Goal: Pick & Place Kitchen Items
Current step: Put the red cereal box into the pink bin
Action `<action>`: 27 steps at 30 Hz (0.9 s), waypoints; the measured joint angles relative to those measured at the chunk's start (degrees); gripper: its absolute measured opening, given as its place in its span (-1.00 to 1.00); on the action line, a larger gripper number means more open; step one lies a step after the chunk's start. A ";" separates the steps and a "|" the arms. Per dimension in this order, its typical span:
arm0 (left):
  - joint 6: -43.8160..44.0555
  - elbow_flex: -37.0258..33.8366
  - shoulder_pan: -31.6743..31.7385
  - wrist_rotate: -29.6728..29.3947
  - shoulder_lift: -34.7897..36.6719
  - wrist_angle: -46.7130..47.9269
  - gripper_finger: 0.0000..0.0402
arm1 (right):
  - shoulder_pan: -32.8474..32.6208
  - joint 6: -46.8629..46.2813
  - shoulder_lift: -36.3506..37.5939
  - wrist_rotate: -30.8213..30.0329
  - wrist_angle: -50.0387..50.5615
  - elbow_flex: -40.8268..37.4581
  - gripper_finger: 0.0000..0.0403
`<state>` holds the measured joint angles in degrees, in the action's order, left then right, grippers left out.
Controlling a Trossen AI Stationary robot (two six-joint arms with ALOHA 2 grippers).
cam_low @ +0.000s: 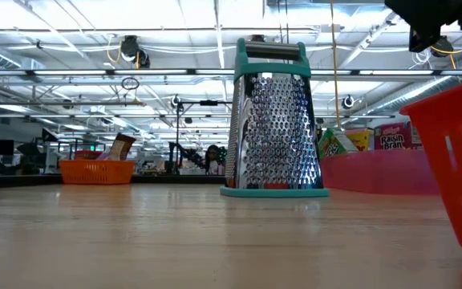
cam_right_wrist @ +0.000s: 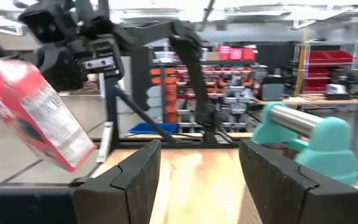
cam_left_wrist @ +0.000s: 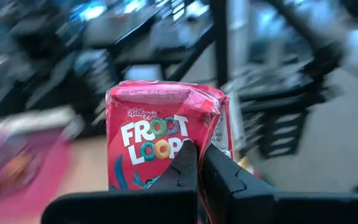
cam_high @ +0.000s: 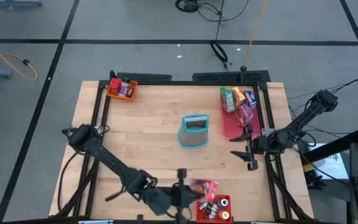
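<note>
A small red Froot Loops box (cam_left_wrist: 160,124), one of the kitchen items, hangs in my left gripper (cam_left_wrist: 197,165), which is shut on it. In the high view the box (cam_high: 205,185) is near the table's front edge, just past the red bin (cam_high: 215,209) holding small bottles. The right wrist view shows the box (cam_right_wrist: 33,115) tilted in the air. My right gripper (cam_high: 245,153) waits open at the table's right side beside the pink tray (cam_high: 232,127), touching nothing. My left gripper pinches the box's lower part (cam_left_wrist: 194,149) between its two fingers, at the right half of the printed front, where the carton is creased. The fingers come nearly level from the table's left. The box is lifted clear of the table and tilted.
A teal-framed metal grater (cam_high: 194,130) stands upright mid-table. The pink tray carries more cereal boxes (cam_high: 238,99) at the far right. An orange bin (cam_high: 122,88) with items sits at the far left corner. Bare wood lies between the grater and the front edge.
</note>
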<state>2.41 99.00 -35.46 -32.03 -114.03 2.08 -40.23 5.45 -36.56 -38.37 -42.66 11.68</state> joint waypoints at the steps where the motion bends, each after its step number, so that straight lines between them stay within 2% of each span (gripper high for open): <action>1: -1.68 0.00 0.40 2.76 0.03 -2.01 -1.00 | 0.00 0.00 0.02 1.07 -0.06 0.00 0.04; 5: -5.93 0.00 2.19 10.70 0.03 -7.48 -1.00 | 0.00 0.14 -0.17 6.00 -0.20 0.00 0.04; 13: -7.99 -0.01 6.94 22.92 0.03 -13.59 -1.00 | -0.01 2.85 -3.56 14.66 -6.15 0.00 0.04; 16: -8.82 0.00 8.07 24.79 0.07 -14.88 -1.00 | 0.00 2.97 -5.40 14.83 -8.88 0.00 0.04; 22: -8.90 -0.12 10.19 27.39 0.07 -15.85 -1.00 | 0.00 3.79 -8.63 20.03 -14.26 0.00 0.04; 27: -8.76 -2.96 11.54 28.53 0.07 -20.33 -1.00 | -0.02 4.22 -10.52 22.20 -17.19 0.02 0.04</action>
<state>-6.35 96.05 -23.92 -3.50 -113.95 -18.25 -40.25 9.67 -47.07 -16.17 -59.85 11.70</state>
